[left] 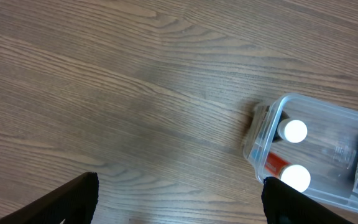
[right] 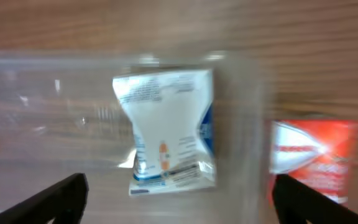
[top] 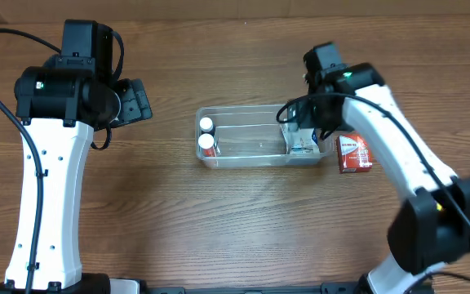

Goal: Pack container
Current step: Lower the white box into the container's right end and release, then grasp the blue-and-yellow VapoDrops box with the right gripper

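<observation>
The right hand (right: 179, 186) is released, its fingers spread wide and holding nothing, above the right end of the clear, shallow rectangular plastic container (top: 251, 139). Beneath it, a white printed packet with blue and orange marks (right: 169, 130) lies inside that end; this view is blurred. A red box with white print (top: 354, 153) lies on the brown wooden tabletop (top: 219, 229) just beside the container's right wall, outside it.

The container sits near the middle of the tabletop, its long sides parallel to the far edge. At its left end, two small bottles with round white caps (left: 293, 130) stand side by side.

The left hand (left: 180, 180) is also released and empty, over bare wood toward the left edge, apart from the container.
</observation>
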`<state>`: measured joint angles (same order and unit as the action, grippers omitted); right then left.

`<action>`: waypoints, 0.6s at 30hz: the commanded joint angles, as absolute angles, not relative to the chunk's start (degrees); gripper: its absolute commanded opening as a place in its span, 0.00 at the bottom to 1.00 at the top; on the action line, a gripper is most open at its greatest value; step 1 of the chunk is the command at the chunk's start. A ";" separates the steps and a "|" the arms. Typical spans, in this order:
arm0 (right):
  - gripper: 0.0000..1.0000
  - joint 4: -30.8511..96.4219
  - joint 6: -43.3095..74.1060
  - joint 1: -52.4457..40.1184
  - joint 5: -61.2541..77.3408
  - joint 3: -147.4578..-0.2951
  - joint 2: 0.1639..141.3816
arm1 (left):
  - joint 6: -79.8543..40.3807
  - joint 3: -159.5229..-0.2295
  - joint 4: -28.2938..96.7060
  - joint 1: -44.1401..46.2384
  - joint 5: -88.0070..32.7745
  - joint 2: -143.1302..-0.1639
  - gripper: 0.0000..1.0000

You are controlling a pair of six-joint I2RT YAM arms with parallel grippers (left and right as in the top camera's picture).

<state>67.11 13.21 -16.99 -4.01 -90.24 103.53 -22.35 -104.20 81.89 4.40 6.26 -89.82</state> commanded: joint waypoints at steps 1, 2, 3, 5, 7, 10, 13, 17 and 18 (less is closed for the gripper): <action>1.00 68.62 18.83 -11.51 -11.68 -95.90 91.02 | -21.82 -103.92 82.15 4.51 6.59 -89.56 0.86; 1.00 69.56 20.25 -8.21 -11.55 -95.90 88.60 | -21.82 -103.92 82.15 4.51 6.59 -89.56 0.86; 1.00 70.74 21.23 -5.21 -11.55 -95.88 87.13 | -21.82 -103.92 82.15 4.51 6.59 -89.58 0.86; 1.00 75.68 22.76 4.47 -10.04 -95.85 84.77 | -21.82 -103.92 82.13 4.51 6.59 -89.56 0.86; 1.00 80.16 22.28 13.91 -5.78 -94.32 83.99 | -21.80 -103.92 82.11 4.51 6.59 -89.56 0.86; 1.00 82.37 19.86 22.26 -1.72 -87.59 80.71 | -21.34 -103.92 82.11 4.51 6.59 -89.56 0.86; 1.00 77.93 21.06 28.80 -1.19 -75.24 72.14 | -21.19 -103.92 82.13 4.51 6.59 -89.56 0.86; 1.00 65.49 17.15 35.20 -1.13 -61.12 68.38 | -21.23 -103.92 82.04 4.51 6.52 -89.56 0.86; 1.00 62.83 15.66 35.44 -1.17 -58.92 69.04 | -21.23 -103.92 81.91 4.51 6.48 -89.56 0.86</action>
<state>68.16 19.75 33.74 -2.11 -65.39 68.53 -22.13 -104.16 82.26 4.40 6.26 -89.82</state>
